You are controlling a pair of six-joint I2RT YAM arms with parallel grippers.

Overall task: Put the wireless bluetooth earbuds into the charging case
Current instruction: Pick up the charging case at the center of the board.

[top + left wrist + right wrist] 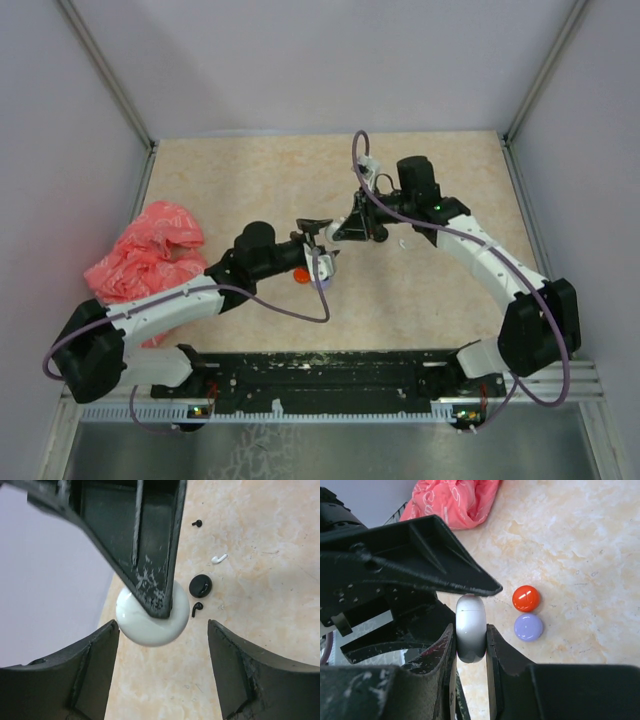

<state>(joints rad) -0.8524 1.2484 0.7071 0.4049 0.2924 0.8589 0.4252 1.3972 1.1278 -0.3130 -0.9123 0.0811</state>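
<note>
i saw the right claw (470, 632) clamped on the white charging case (471, 611) mid-frame, the left claw (163, 630) open beside it, a white earbud (219, 558) and a black earbud (197, 523) loose at upper right.

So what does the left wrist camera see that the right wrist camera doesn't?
Only the left wrist view shows a black disc, a black earbud beside it, another black earbud farther off and a white earbud, all lying on the table. Only the right wrist view shows a red disc, a lilac disc and a pink bag. Both show the white case, pinched by its flat sides in the right end effector, and the table.
</note>
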